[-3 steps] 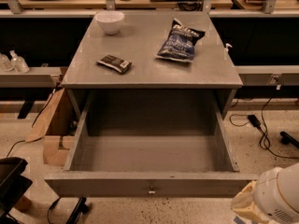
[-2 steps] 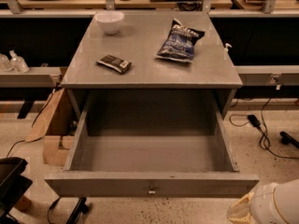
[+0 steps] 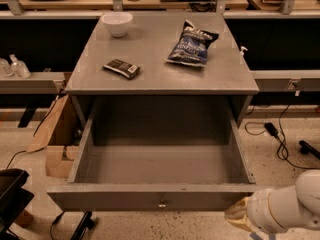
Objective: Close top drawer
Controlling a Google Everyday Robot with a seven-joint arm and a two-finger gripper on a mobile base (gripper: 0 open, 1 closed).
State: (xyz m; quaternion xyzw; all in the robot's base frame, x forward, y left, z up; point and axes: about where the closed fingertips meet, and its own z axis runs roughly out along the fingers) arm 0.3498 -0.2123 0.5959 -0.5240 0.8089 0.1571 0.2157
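Top drawer stands open; gripper beside its front-right corner.

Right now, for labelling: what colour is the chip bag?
Chip bag: dark blue, white lettering, camera view. Tool low right, beside top drawer.

The hand lies beside the front right corner of the top drawer.

The grey desk holds a blue chip bag, a white bowl back-left of the bag and a dark bar front-left of it. The pincer is well in front of the bag.
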